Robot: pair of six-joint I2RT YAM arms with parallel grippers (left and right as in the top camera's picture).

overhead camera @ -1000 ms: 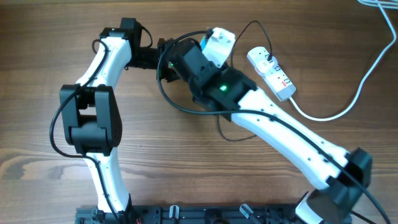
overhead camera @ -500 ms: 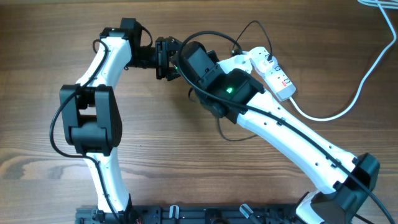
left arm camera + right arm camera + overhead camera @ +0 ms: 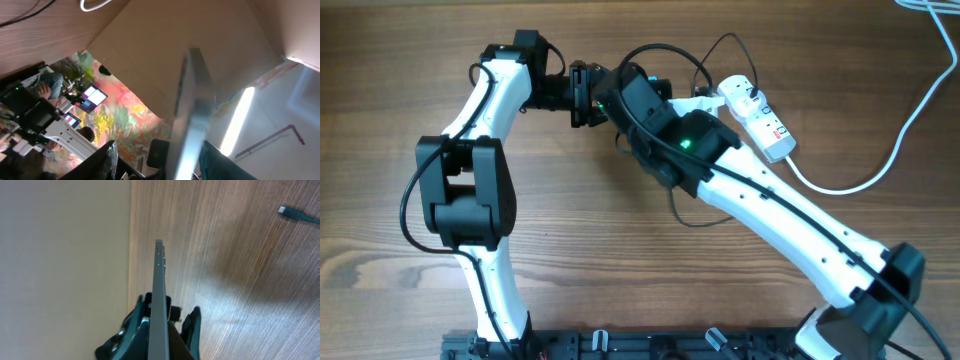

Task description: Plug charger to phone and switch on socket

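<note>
1. The phone [image 3: 159,280] is seen edge-on, a thin slab clamped between the closed fingers of the right gripper [image 3: 162,320].
2. The left gripper [image 3: 160,152] is brought up to the same phone; its fingers [image 3: 107,160] are spread, one on each side of the slab, with a gap showing on both sides.
3. From overhead, the two wrists are found nose to nose at the far side of the wooden table [image 3: 620,260], and the phone is hidden beneath them.
4. The charger's plug [image 3: 295,214] is spotted lying loose on the wood, well apart from the phone.
5. The socket [image 3: 757,118] is laid just right of the grippers, with its white cord [image 3: 880,170] trailing away.
</note>
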